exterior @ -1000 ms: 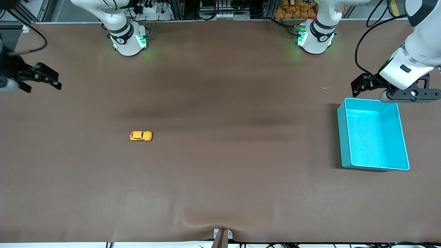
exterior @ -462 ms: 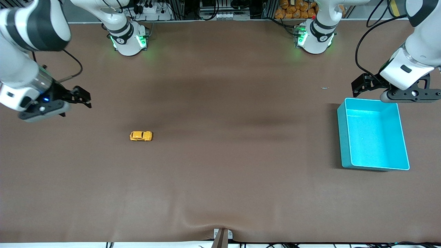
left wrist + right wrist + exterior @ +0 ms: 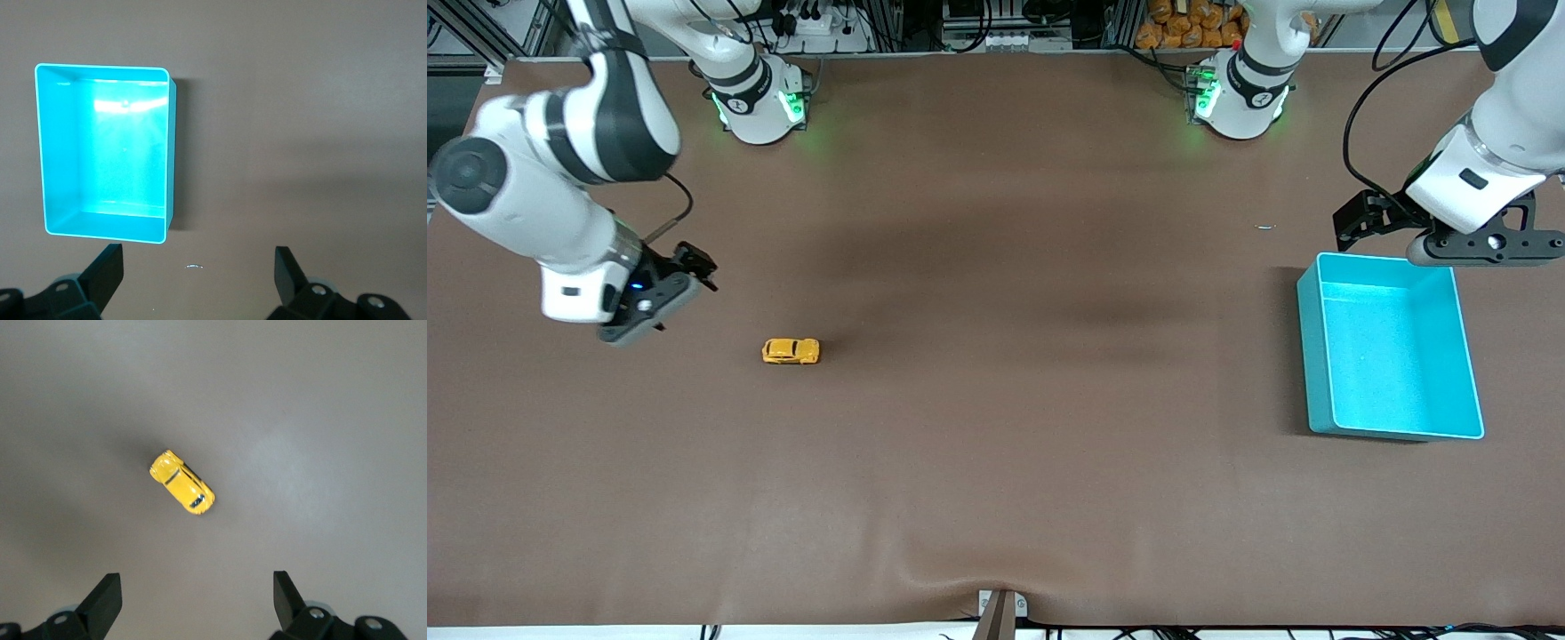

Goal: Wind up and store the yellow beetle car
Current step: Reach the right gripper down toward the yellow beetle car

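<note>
The yellow beetle car [image 3: 791, 351] stands on the brown table toward the right arm's end, and the right wrist view shows it from above [image 3: 181, 482]. My right gripper [image 3: 698, 267] hangs open over the table a short way from the car, on the side toward the right arm's end, with nothing between its fingers [image 3: 107, 590]. My left gripper [image 3: 1356, 222] waits open and empty above the table beside the turquoise bin [image 3: 1312, 356], at the bin's edge toward the robots' bases. The bin [image 3: 170, 147] is empty.
A tiny pale speck [image 3: 1265, 227] lies on the table near the left gripper, and the left wrist view shows the speck [image 3: 194, 267] too. The two robot bases [image 3: 756, 102] stand along the table's edge farthest from the front camera. A small bracket [image 3: 1000, 609] sits at the nearest edge.
My right arm has swung in from the table's end toward the car, its gripper staying open. The left arm, the car and the bin have not moved.
</note>
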### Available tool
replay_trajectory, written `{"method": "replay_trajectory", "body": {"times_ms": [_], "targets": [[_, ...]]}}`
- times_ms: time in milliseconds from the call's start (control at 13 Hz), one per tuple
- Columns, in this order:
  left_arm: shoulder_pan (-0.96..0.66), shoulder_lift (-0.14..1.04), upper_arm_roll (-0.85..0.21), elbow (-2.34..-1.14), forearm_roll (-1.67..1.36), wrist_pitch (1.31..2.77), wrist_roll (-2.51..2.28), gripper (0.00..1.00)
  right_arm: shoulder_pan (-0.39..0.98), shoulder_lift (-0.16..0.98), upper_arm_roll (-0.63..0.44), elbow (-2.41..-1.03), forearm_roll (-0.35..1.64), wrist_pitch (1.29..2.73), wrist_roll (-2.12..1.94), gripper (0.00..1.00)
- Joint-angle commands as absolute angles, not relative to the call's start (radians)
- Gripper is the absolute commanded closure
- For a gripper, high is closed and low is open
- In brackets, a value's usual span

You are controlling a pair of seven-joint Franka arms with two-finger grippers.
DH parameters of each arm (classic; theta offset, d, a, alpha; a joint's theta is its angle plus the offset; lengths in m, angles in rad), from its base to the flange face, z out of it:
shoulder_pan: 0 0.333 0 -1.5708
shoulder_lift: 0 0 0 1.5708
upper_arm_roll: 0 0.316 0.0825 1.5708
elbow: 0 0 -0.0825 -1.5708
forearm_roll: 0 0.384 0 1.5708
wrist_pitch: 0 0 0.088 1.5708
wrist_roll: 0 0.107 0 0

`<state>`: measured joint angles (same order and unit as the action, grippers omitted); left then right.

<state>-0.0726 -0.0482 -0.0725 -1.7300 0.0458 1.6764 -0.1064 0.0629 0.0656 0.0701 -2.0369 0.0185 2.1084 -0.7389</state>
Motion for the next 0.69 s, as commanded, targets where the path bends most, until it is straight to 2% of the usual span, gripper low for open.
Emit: {"method": "replay_trajectory", "body": {"times_ms": [0, 231, 615], "targets": [[-0.064, -0.049, -0.075, -1.723, 0.043, 1.672, -0.094, 0.0, 0.074, 0.112, 0.071, -2.091, 0.005, 2.195, -0.959, 0.0], [-0.064, -0.048, -0.075, -1.723, 0.043, 1.672, -0.094, 0.0, 0.11, 0.205, 0.071, -2.092, 0.006, 2.235, -1.13, 0.0], [-0.064, -0.048, -0.075, -1.724, 0.043, 1.672, -0.094, 0.0, 0.198, 0.281, 0.067, -2.112, -0.04, 2.311, -1.169, 0.0]]}}
